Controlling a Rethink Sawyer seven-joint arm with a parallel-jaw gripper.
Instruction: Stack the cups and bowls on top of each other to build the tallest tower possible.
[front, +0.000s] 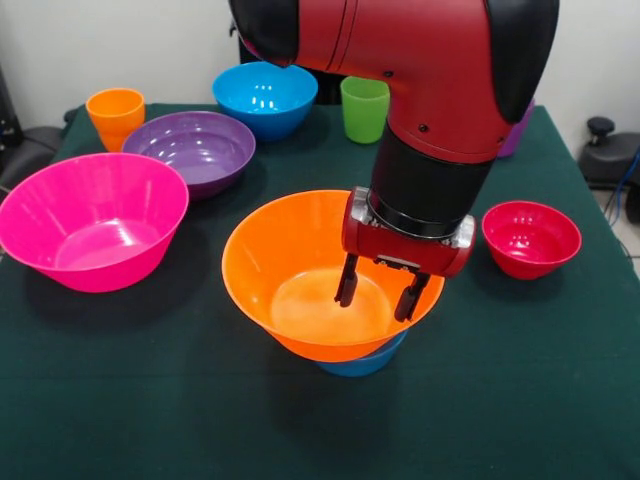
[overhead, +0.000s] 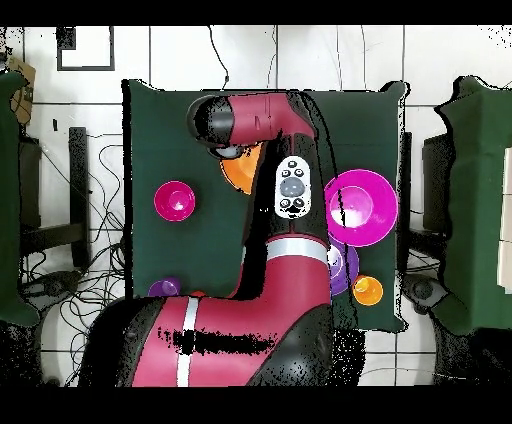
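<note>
The gripper (front: 378, 291) hangs inside the large orange bowl (front: 290, 275), which sits on the small light-blue bowl (front: 365, 362) at the table's (front: 120, 400) middle, its fingers (front: 346, 283) spread and empty, so the next move seems fetching another piece for the tower.

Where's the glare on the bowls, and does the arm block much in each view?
Front view: bright highlights sit inside the medium blue bowl and medium purple bowl; the arm hides part of the large orange bowl, above which the tool hangs open. Overhead view: the arm covers most of that bowl and the table's middle.
</note>
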